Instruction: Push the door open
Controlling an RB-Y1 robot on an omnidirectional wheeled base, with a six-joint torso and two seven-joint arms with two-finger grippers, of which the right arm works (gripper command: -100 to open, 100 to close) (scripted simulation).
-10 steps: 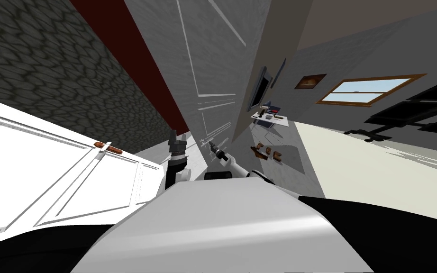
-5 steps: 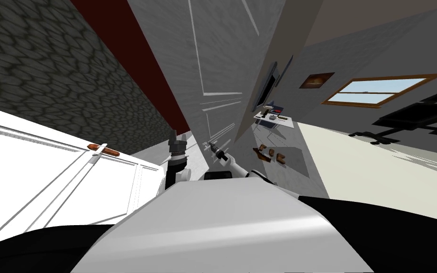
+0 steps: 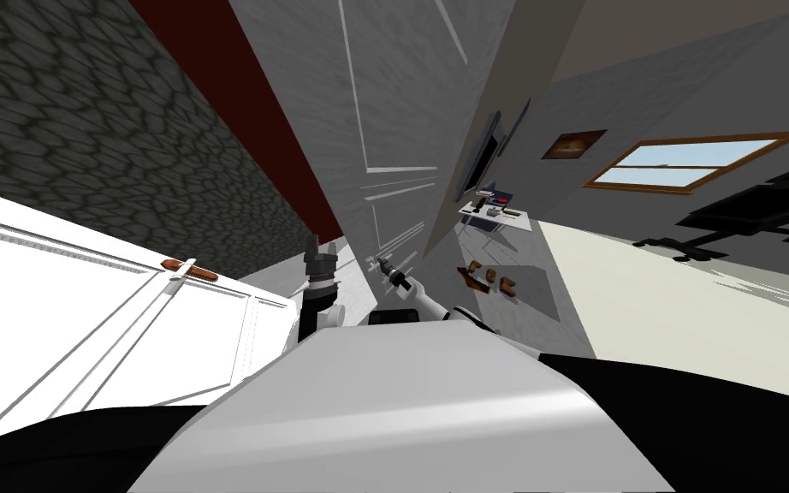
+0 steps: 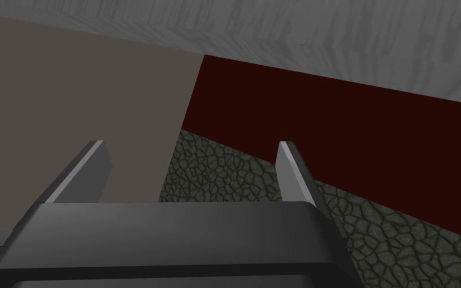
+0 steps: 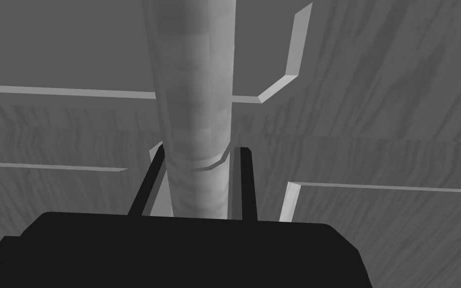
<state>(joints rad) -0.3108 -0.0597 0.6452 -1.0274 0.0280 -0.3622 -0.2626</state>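
Door [image 3: 393, 103] tall and straight ahead in head view, grey with streaky wood grain and narrow raised mouldings framing flat panels, set between dark red strip [image 3: 239, 103], cobbled grey stone wall [image 3: 85, 128] and white panelled surface [image 3: 85, 308] on left and pale-floored room with wood-framed window [image 3: 692, 163] on right. Right pincer [image 5: 200, 150] clenched on round, pale grey bar handle [image 5: 197, 75], thin blade fingers [image 5: 245, 180] pressed flat to its two sides, close against door. Left pincer [image 4: 190, 143] released, light grey blades wide apart on dark boxy body, upright just left of door, clear of it
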